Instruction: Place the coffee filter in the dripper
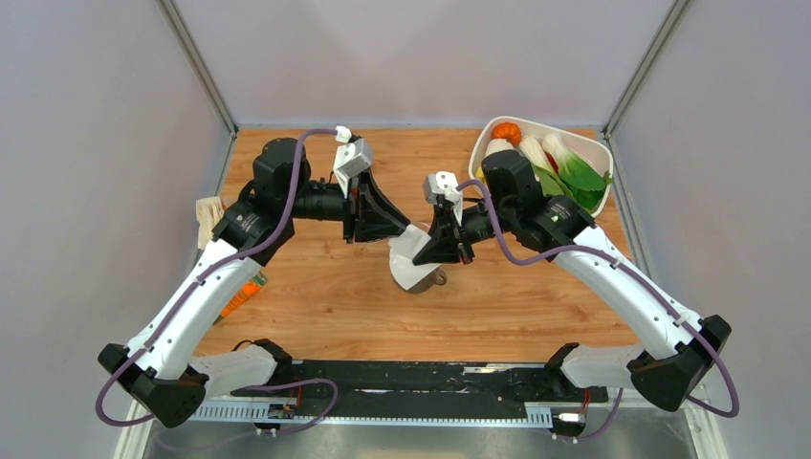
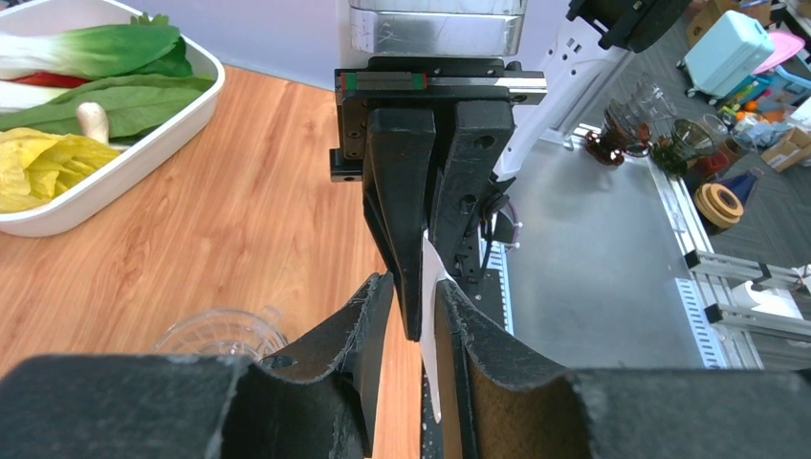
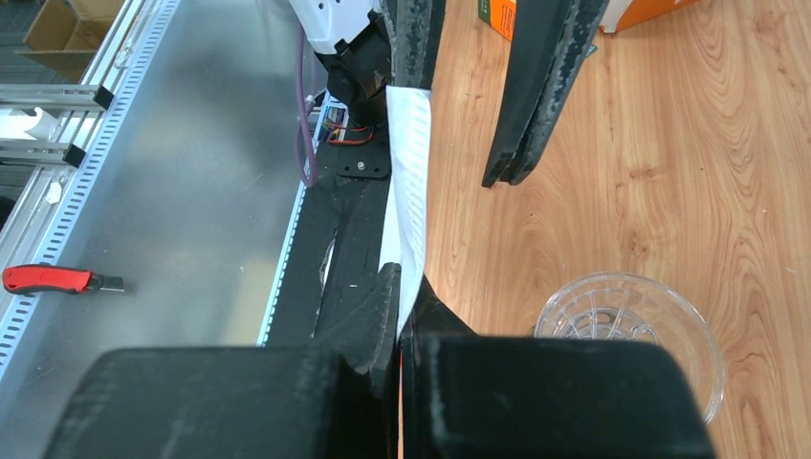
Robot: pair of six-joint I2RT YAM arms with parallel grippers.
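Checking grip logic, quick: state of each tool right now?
Left tool: open, fingers either side of the coffee filter.
Right tool: closed, holding the coffee filter.

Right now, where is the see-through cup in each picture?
Top view: the dripper is mid-table, peeking out from under the coffee filter.
Left wrist: bottom left.
Right wrist: bottom right.
Shared landmark: the coffee filter shows close to it in all three.

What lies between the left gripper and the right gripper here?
Only the coffee filter: the right gripper is shut on it, and it reaches between the parted fingers of the left gripper. Both wrist views show this.
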